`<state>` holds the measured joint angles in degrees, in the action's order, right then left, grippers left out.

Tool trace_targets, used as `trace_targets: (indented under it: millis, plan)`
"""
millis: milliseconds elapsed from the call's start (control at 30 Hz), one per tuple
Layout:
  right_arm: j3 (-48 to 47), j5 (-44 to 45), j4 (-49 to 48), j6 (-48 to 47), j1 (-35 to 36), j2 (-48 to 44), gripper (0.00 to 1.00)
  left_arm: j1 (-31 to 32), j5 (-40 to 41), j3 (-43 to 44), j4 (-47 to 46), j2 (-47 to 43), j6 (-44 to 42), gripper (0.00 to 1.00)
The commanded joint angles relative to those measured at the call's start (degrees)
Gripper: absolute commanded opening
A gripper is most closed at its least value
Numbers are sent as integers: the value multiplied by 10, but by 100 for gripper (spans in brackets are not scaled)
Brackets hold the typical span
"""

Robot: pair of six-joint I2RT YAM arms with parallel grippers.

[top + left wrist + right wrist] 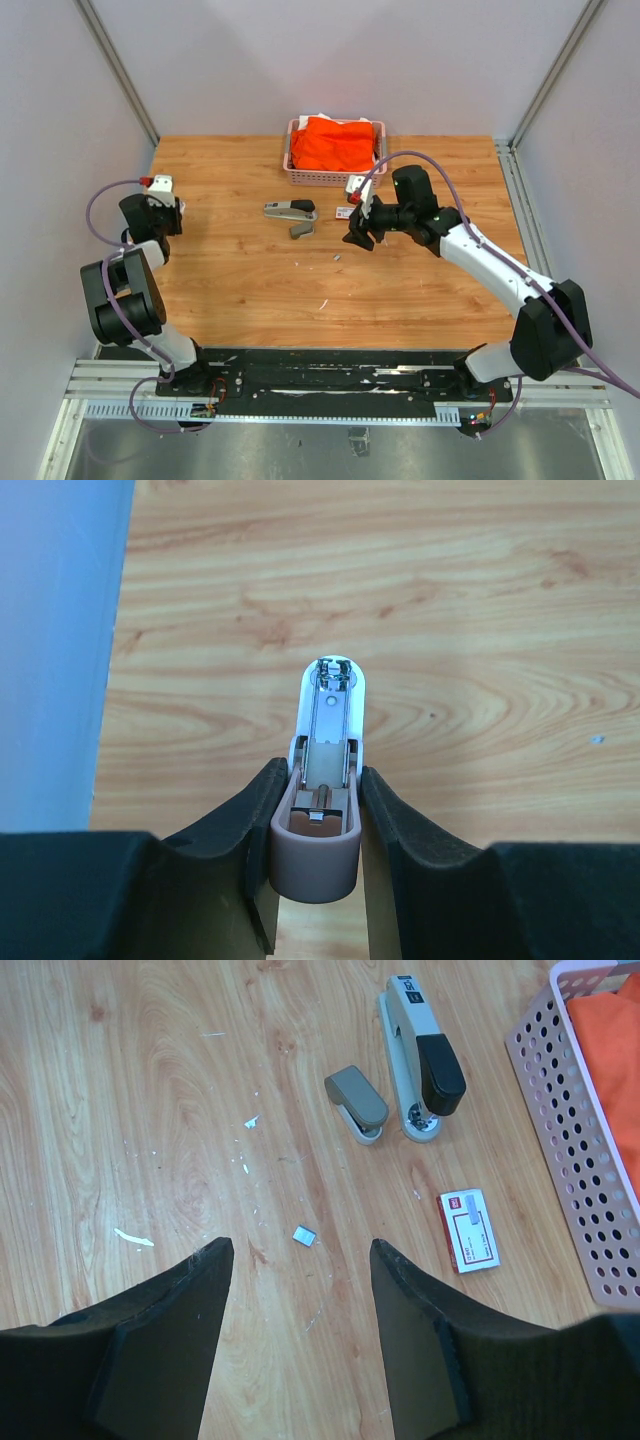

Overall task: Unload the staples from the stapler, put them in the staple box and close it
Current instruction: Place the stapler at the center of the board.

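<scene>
Slippage worries me: my left gripper clamps the small stapler only by its rounded end, while my right gripper hangs open.

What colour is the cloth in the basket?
Bright orange cloth; the top external view shows it best.

This is a robotics lab test cell: a wooden tabletop boxed in by plain grey panels on aluminium posts. The left arm and the right arm sit bolted to a metal rail at the near edge, purple cables looping free.
</scene>
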<state>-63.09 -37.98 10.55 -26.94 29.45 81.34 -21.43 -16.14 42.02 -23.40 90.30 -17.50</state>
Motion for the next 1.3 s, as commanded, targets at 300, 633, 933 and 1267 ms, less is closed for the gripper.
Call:
trace_targets:
  millis: [300,633,933,1267]
  plan:
    - [13,-15,-14,10,-8,-23,59,-30,-45,-35,-56,31,0,22]
    - [16,-18,-17,11,-10,-25,59,-31,-41,-66,-126,61,1,24]
    - [17,-20,-18,13,-11,-27,59,-31,-37,-89,-174,87,4,30]
    - [17,-22,-19,15,-11,-27,59,-31,-35,-99,-202,96,15,48]
